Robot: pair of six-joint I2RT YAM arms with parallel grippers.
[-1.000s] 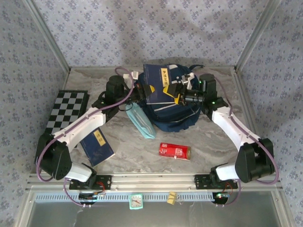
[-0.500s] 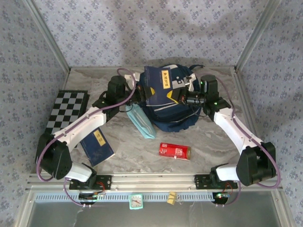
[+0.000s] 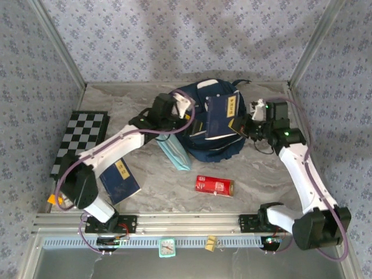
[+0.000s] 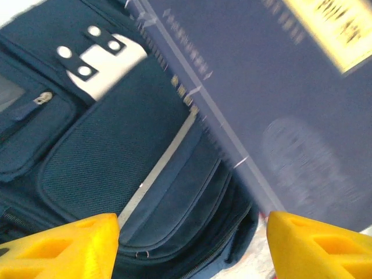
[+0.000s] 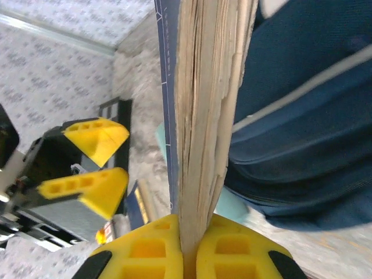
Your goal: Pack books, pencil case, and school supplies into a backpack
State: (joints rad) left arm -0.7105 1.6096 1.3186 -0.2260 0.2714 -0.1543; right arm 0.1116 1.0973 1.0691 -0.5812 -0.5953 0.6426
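- Handover done: half a second ago the navy book [image 3: 222,115] sat across the top of the backpack [image 3: 214,151] with both arms at it. It now stands tilted over the backpack's right half, label at the upper right.
- Right gripper [image 5: 187,232]: jaws clamped on the book's page edge, having closed within the last second. The right wrist view shows the pages pinched between the yellow fingers.
- Left gripper [image 4: 192,247]: jaws apart, opened within the last half second, nothing between them. It hovers over the backpack's front pockets, just left of the book.
- Judgement: the right arm alone now carries the book, so the left arm is free to hold the backpack's opening or fetch another item.
- Book not yet inside the backpack; whether the opening is wide enough cannot be told.
- Still on the table: pencil case [image 3: 176,152] touching the backpack's left edge, red box [image 3: 214,185] in front of the backpack, second navy book [image 3: 120,180] well to its front left.
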